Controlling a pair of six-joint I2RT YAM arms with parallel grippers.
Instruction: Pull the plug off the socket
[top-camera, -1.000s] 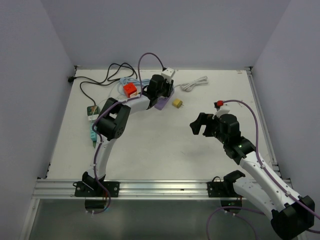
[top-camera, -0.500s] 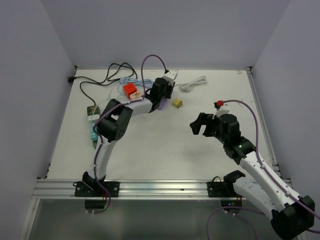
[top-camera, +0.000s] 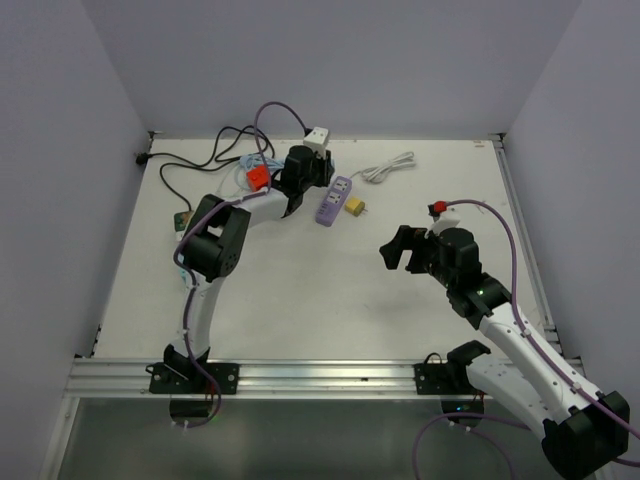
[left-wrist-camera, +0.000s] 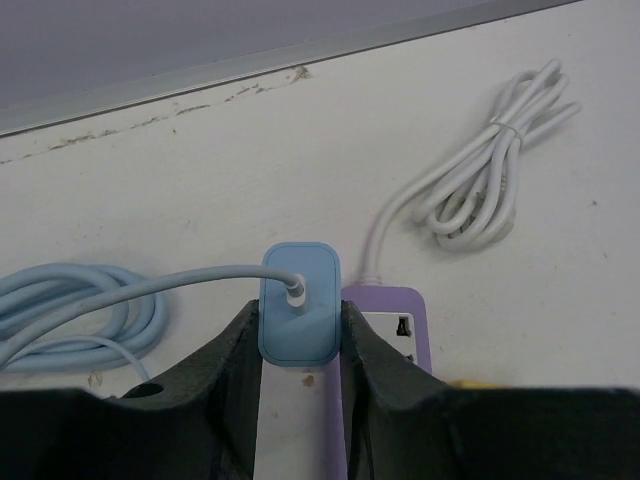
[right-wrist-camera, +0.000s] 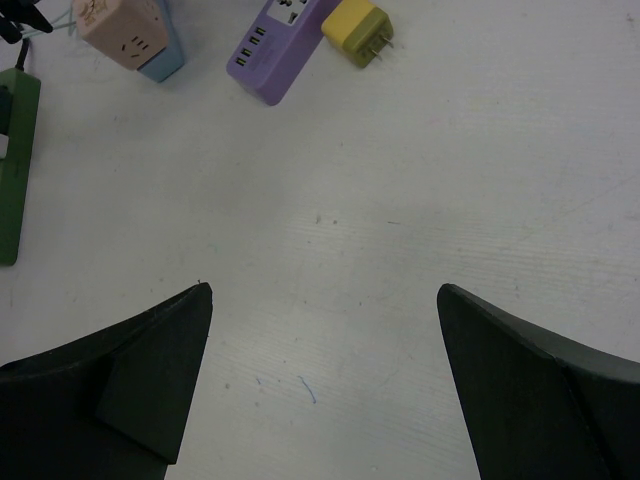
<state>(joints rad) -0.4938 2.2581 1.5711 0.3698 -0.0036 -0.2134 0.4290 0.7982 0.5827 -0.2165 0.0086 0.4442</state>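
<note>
Left gripper (left-wrist-camera: 299, 310) clamps the light-blue charger plug (left-wrist-camera: 300, 338) by its flat sides for a straight pull, apparently clear of the purple power strip (top-camera: 335, 200) at the overhead view's upper centre, while the right gripper (right-wrist-camera: 325, 292) hangs wide open, idle.

Plug (left-wrist-camera: 298, 317) left of the power strip (top-camera: 335, 199), small adapter (top-camera: 354, 206) just right, coiled cord (top-camera: 388, 167) behind
</note>
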